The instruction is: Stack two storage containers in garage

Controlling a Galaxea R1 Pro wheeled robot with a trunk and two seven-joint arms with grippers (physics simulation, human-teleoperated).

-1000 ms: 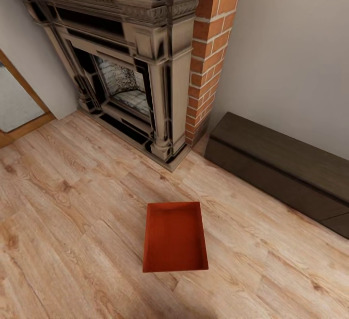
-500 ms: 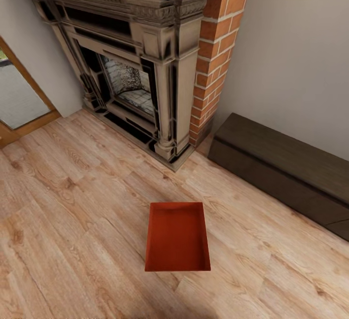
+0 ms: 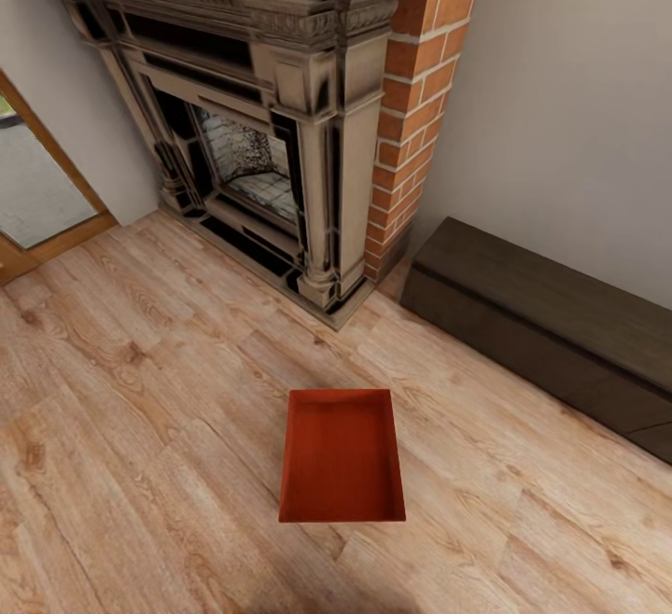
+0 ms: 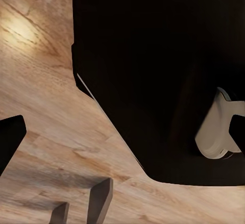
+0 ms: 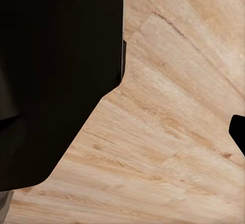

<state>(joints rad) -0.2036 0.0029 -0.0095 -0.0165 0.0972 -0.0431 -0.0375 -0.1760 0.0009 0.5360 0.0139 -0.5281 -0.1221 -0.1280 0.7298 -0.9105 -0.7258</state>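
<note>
Container (image 3: 342, 456), orange-red and topless, sits upright on the wood floor (image 3: 140, 427) in the head view, centred low, clear of other items. Fireplace (image 3: 252, 129) stands beyond it, with a brick column (image 3: 411, 110) on its right side. Dark bench (image 3: 551, 315) runs along the wall to the right, well apart from the container. Wrist views show plank flooring beside the robot's black body. The left end effector is apart.
</note>
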